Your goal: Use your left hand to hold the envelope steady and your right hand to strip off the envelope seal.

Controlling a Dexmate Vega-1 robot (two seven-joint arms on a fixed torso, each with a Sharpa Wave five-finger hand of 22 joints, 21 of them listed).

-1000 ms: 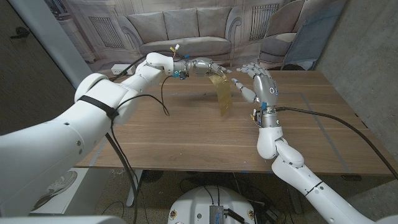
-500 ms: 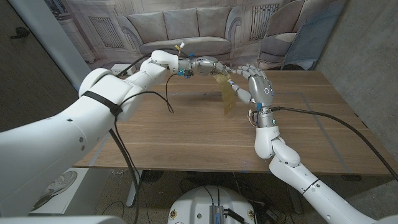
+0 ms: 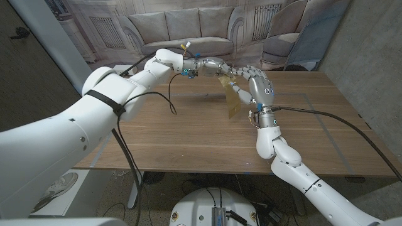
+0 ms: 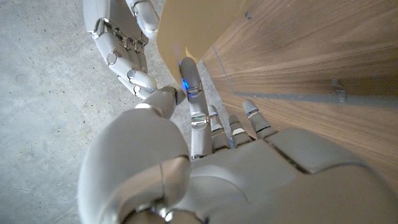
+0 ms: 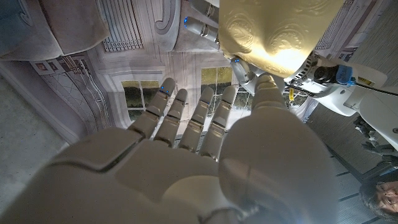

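Note:
A tan envelope [image 3: 231,99] hangs upright above the middle of the wooden table [image 3: 188,135]. My left hand [image 3: 215,64] reaches in from the left and pinches its top corner; the left wrist view shows the fingertips [image 4: 185,79] closed on the envelope [image 4: 193,25] edge. My right hand [image 3: 254,85] stands just right of the envelope, its fingers stretched toward the upper edge. In the right wrist view my right hand [image 5: 174,146] has straight, spread fingers, and its thumb [image 5: 268,93] touches the embossed envelope [image 5: 273,31]. No pinch by the right hand shows.
A printed sofa backdrop [image 3: 188,28] hangs behind the table. A black cable [image 3: 166,100] droops from my left arm over the table's left half. A person [image 5: 379,199] is at the edge of the right wrist view.
My right hand has moved left and closed the gap to the envelope's top. My left hand has shifted a little to the right with the envelope.

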